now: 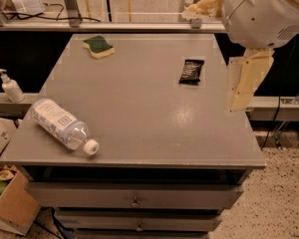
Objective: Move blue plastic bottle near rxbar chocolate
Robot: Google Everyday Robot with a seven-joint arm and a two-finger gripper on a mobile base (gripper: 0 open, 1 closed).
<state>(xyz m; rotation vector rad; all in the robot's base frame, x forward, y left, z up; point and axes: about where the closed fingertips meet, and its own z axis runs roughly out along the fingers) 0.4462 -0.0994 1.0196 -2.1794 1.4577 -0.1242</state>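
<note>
The bottle (60, 124) lay on its side near the front left corner of the table (144, 113), its white cap (91, 147) pointing toward the front edge and slightly right. The bar (191, 71) lay flat toward the right rear, well apart from the bottle, with bare tabletop between them. A sponge (98, 46) sat at the back left, clear of both.

The bottle looked light and thin-walled, and it would probably give under a hard squeeze. Being round, smooth and on its side, it would likely roll or slip if nudged off-centre. The best hold seemed to be across the labelled middle of the body, with the jaws set square to its long axis and closing gently. The neck by the cap was narrower and looked a poorer place to grip. It would also have to be set down beside the bar without rolling onto it.

The arm was raised at the upper right, its large white joint (261, 14) hanging over the table's right rear corner. The gripper (202, 9) pointed mostly downward over the right edge, high off the surface and far from the bottle. Its jaws were open, and nothing was held in them. No reach toward the bottle was evident.
</note>
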